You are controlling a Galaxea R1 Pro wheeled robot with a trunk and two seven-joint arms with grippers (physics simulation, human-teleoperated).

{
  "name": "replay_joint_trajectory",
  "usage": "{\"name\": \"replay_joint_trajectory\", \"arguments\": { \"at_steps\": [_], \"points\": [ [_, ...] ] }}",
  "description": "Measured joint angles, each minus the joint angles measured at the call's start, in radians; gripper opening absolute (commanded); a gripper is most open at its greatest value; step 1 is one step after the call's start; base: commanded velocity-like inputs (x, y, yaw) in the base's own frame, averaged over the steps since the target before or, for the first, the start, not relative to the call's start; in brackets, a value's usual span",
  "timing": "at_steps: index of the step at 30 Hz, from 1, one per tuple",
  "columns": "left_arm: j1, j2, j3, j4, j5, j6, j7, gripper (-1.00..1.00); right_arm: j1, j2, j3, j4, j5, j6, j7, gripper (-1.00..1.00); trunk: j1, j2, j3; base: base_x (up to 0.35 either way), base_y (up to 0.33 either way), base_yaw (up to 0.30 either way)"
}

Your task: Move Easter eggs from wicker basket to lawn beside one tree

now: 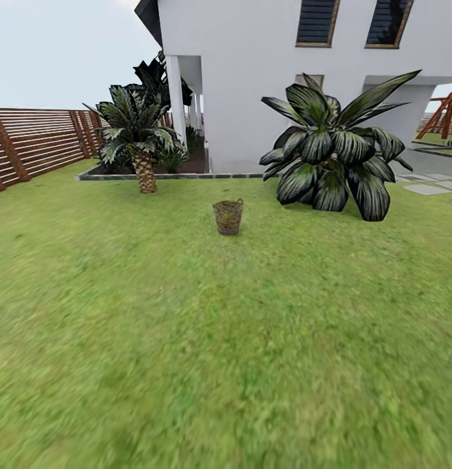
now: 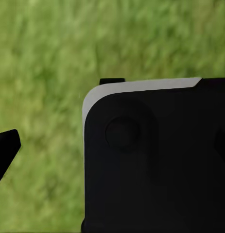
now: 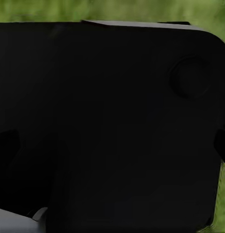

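Down at my left wrist, grass ran blurred and green past a big black rounded panel with a pale top edge, some part of my own body. One dark fingertip of my left gripper poked in at the side of that view; the other finger showed faintly against the panel at the opposite edge, so I could tell that hand was spread. My right wrist camera was up against the same sort of black panel, with thin strips of green at the edges. Dark shapes sat at both sides of it, too murky for me to call them fingers, so the right hand's state was beyond telling.

Out ahead, from my head camera, the lawn stretched wide and slightly patchy. The wicker basket stood upright on it, well ahead of me and near the middle of the view, alone on the grass. Its inside was too far off to make out. Beyond it to the left rose a short palm with a scaly trunk, at the edge of a stone-bordered bed. To the right spread a big dark broad-leaved plant. Behind both stood a white house, and a brown slatted fence closed the left side.
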Motion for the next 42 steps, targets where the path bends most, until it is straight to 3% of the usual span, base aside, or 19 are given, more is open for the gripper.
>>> {"name": "replay_joint_trajectory", "arguments": {
  "at_steps": [13,42],
  "points": [
    [0.0,0.0,0.001,0.0,0.0,0.001,0.0,1.0,0.0,-0.039,0.003,0.001,0.007,0.002,0.0,1.0,0.0,0.0,0.0,0.324,0.118,0.0],
    [0.0,-0.001,0.001,0.0,0.0,0.0,0.003,1.0,0.0,-0.043,0.004,0.002,0.008,0.002,0.0,1.0,0.0,0.0,0.0,0.324,0.118,0.0]
  ]
}}
